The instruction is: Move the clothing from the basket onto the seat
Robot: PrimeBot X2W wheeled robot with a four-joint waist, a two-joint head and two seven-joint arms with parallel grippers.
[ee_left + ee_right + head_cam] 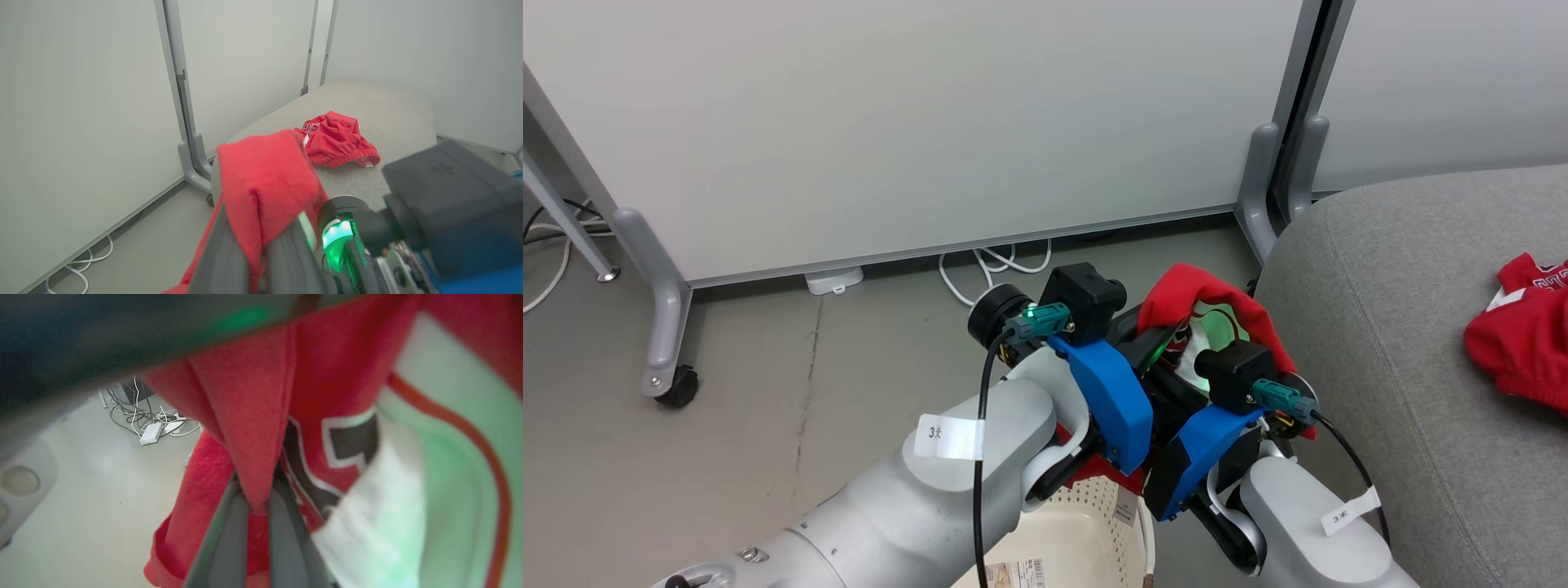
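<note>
We note pale white partition panels [915, 122] standing as the walls, matte and evenly lit, with no hard shadows. A grey post [1294, 106] separates the wide panel from a second panel [1445, 82] to the right. A curved grey foot [658, 302] carries the wide panel's left end and sits on a black caster [678, 388]. A slanted grey leg [564, 220] ends in a round pad at far left. The floor [792, 457] is smooth grey, marked by a thin dark seam [810, 367]. White cables [996, 265] loop out under the panel's lower edge, near a small white box [833, 280] lying on the floor.
</note>
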